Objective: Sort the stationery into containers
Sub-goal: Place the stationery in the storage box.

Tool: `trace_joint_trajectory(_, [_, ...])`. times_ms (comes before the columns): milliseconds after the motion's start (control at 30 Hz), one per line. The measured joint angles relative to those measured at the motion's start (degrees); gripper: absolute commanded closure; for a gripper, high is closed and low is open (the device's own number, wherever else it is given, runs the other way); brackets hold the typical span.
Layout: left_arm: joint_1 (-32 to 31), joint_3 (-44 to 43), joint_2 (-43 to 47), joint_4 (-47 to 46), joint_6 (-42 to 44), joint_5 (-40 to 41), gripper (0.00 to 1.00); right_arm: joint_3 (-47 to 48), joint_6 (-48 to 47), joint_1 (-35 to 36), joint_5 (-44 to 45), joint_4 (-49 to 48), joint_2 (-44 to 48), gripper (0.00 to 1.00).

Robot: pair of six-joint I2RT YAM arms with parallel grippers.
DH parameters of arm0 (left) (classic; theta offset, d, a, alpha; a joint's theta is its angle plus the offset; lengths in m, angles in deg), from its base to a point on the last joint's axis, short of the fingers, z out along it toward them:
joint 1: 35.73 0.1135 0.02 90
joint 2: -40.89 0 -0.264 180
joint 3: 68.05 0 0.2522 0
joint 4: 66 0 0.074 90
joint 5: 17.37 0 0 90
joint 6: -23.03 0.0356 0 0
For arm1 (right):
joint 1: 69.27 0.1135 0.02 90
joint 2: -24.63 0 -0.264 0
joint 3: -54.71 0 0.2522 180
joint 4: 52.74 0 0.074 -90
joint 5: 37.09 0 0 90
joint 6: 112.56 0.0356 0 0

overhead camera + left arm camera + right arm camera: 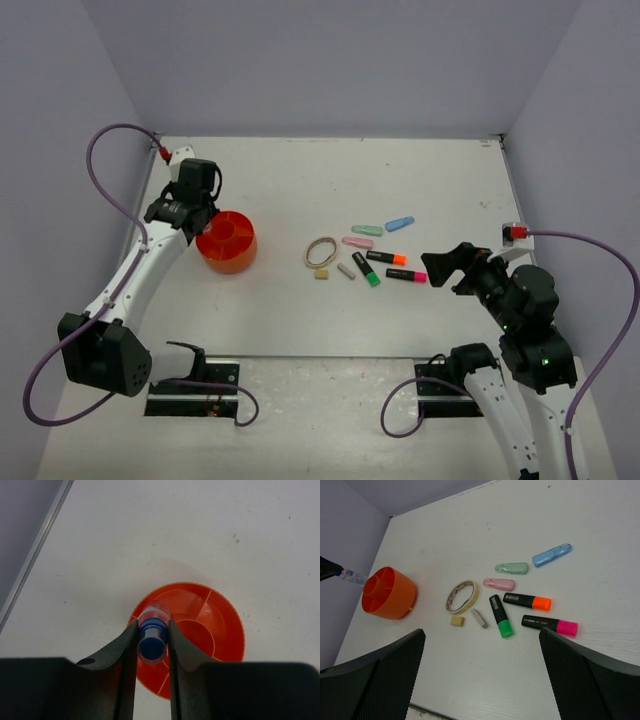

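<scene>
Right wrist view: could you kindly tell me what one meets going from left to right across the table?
orange tub → band ring → pastel green bar → pastel blue bar. The other pieces overlap these sideways, so I have left them out.

Top camera: high behind the bases, looking down over the whole table (290,315). Left wrist: close, angled down on the orange tub (225,615). Right wrist: low at right, facing left; tub in all three.
</scene>
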Motion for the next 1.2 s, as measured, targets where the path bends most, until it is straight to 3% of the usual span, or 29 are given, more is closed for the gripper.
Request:
trace_joint_trajectory(533, [0.23,1.87,5.28,-0.47,-0.75,-1.56,1.0,0.0,0.02,0.0,-0.12,-0.27,-0.02,0.01])
trace_joint_trajectory(1200, [0.27,3.45,4.16,-0.9,-0.75,-1.46,1.0,-0.19,0.02,0.02,-0.23,-0.53,-0.02,0.01])
